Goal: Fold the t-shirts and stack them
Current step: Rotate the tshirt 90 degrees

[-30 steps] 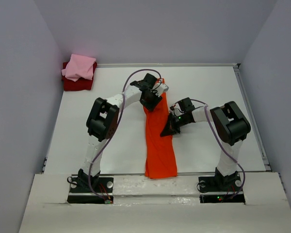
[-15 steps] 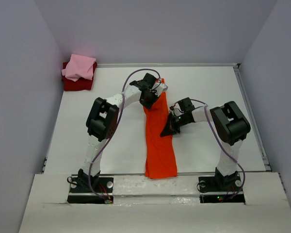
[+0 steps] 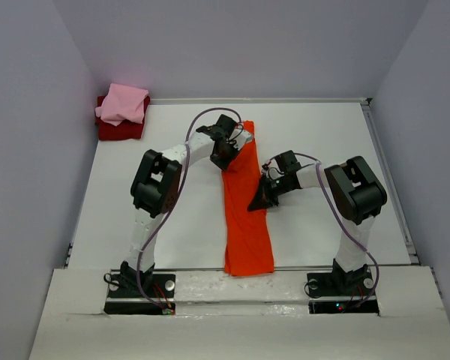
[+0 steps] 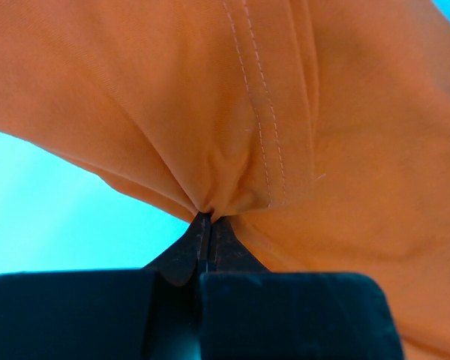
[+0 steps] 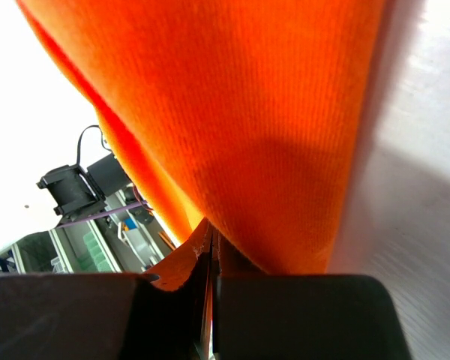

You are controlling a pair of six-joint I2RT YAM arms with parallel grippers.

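Gripping orange t-shirt (image 3: 247, 225), left tool (image 4: 209, 219) newly closed.

The orange-red t-shirt (image 3: 247, 221) is plain and bright, its double stitching (image 4: 266, 112) matching, against a white table (image 3: 330, 142). Far to its left, a light pink t-shirt (image 3: 124, 103) tops a dark red t-shirt (image 3: 118, 131), both seemingly unpatterned.

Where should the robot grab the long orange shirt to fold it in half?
Near its far end, pinched from above. The orange t-shirt lies as a long narrow strip running near to far, so lifting that end probably lets it fold back over the near half. The left pincer is shut on cloth there, the right pincer on the right edge midway.
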